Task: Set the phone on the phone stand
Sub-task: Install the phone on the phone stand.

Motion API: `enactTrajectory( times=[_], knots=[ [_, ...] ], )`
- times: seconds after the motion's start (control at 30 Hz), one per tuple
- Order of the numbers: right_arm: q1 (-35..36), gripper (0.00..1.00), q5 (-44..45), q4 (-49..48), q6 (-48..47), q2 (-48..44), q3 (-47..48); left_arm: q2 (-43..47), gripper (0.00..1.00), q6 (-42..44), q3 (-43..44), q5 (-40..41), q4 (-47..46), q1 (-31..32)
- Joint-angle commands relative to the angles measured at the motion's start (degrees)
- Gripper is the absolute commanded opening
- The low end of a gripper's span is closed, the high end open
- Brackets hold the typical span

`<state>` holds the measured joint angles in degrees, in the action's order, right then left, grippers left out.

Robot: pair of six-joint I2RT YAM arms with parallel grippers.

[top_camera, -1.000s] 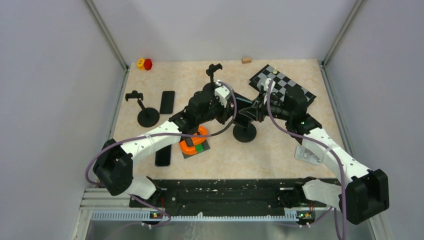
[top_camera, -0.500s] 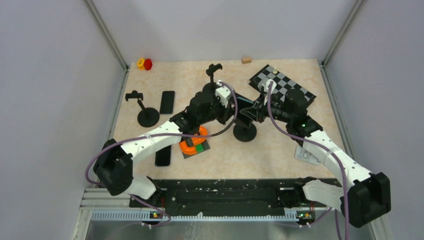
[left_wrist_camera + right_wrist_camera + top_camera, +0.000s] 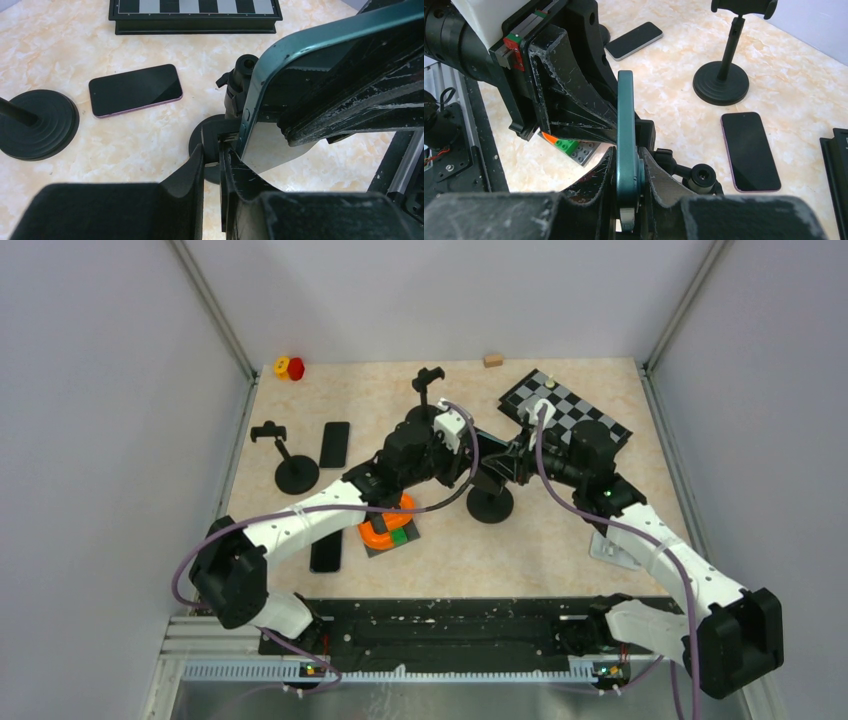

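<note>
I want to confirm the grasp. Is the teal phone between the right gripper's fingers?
Yes, the teal phone stands edge-on, pinched by the right gripper.

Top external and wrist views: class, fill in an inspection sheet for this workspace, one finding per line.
Surface: beige marbled table, no spills seen.
Job's things: teal phone held on edge at the phone stand, not yet released.
Clutter: chessboard, two spare stands, three black phones lying flat, orange ring, Lego bricks, red-and-yellow toy, wooden block.
Grippers: right pincer clamps the teal phone; left pincer nearly shut at the stand's clamp, grip unclear.
Cables: purple cables loop along both arms, no snag seen.
Surroundings: grey walls, metal corner posts.
</note>
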<state>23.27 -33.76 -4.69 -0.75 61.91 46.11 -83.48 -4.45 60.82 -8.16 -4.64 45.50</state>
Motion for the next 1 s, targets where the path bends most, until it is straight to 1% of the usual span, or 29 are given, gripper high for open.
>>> enactTrajectory(
  times=[0.0,0.23,0.37,0.5,0.67,0.97],
  knots=[
    [-1.9,0.0,18.1,1.7,-4.2,1.7,-2.0,0.5,0.0,-1.0,1.3,-5.7,4.4,1.9],
    [-1.2,0.0,22.3,2.3,-5.1,1.9,-1.6,0.3,0.0,-0.9,1.5,-7.2,4.4,2.8],
    [-0.9,0.0,23.6,2.8,-5.5,1.8,-1.3,0.3,0.0,-0.5,1.6,-8.5,6.1,3.2],
    [-0.5,0.0,24.7,2.8,-6.1,1.9,-1.2,0.4,0.0,0.1,1.7,-12.0,6.1,3.4],
    [-0.2,0.0,23.6,2.1,-6.5,1.7,-1.1,0.8,0.0,1.2,1.4,-16.1,5.8,3.4],
    [-0.2,0.0,22.5,-1.4,-7.0,1.5,-2.1,0.5,0.0,1.8,1.0,-19.2,5.5,3.5]
  ],
)
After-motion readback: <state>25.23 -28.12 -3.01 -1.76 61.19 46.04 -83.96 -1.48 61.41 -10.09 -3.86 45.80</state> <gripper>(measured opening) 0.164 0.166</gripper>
